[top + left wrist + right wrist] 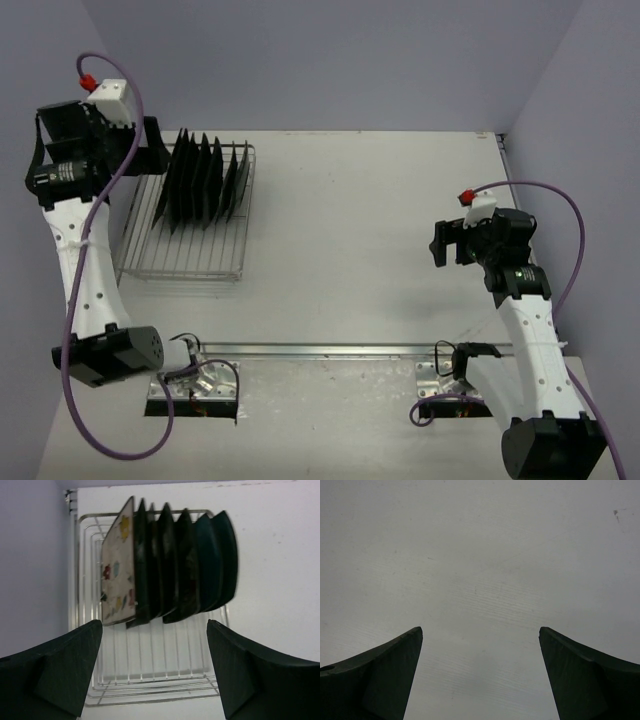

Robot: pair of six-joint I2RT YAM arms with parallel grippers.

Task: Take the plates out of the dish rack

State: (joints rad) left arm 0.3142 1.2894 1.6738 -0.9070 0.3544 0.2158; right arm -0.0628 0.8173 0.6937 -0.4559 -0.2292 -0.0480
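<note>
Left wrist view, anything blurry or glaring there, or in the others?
Left wrist view: plates slightly soft, left tool's fingers dark and blurred; right wrist view: evenly lit table, no glare; top view: sharp, only faint shadow by the dish rack.

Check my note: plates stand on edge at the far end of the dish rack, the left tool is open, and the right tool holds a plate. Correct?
No. The right tool holds nothing: the right wrist view shows it open over bare table. The rest stands: plates on edge at the far end of the dish rack, left tool open.
</note>
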